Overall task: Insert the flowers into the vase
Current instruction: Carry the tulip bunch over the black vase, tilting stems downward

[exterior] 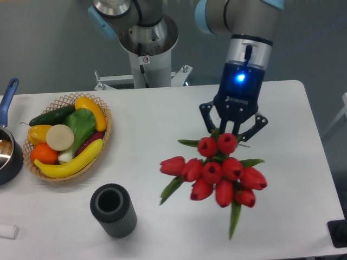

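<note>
Table [162, 116] white — basket [105, 116], vase [113, 210] — grey wall behind.

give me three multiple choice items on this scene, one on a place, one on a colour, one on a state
1. Where does the vase stand?
A. in front of the basket
B. behind the robot base
C. inside the basket

2. What colour are the flowers?
A. yellow
B. red
C. white

3. What is the claw doing?
A. hanging open and empty
B. holding the flowers
C. gripping the vase

Answers: 1 A, the vase sits nearer the camera than the basket. 2 B, the tulip heads are red. 3 B, the bunch hangs from its fingers.
</note>
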Controlling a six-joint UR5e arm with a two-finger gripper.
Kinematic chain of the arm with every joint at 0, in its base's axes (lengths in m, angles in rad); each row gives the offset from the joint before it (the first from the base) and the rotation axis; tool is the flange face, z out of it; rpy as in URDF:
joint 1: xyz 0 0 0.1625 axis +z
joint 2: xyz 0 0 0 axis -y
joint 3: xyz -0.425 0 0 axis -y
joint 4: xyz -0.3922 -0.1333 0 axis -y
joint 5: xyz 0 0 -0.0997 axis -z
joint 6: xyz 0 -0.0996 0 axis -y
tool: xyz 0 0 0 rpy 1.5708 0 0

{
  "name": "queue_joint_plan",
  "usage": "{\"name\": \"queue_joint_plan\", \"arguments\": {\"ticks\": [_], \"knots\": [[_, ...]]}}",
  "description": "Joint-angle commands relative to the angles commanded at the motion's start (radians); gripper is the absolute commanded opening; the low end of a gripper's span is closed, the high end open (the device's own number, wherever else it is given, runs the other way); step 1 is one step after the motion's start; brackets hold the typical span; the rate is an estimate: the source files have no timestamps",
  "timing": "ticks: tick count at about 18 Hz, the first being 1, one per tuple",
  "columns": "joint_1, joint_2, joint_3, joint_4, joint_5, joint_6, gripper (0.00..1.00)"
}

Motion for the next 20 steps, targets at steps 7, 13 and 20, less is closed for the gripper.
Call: {"name": "queue_joint_plan", "arguments": {"ticks": [7, 13, 20], "knots": [[-0.048, -0.021, -0.006, 0.061, -0.237, 0.020, 0.21], [-0.077, -0.092, -0.008, 0.064, -0.533, 0.132, 0.19], [-0.108, -0.172, 0.012, 0.064, -0.647, 0.224, 0.19]]}}
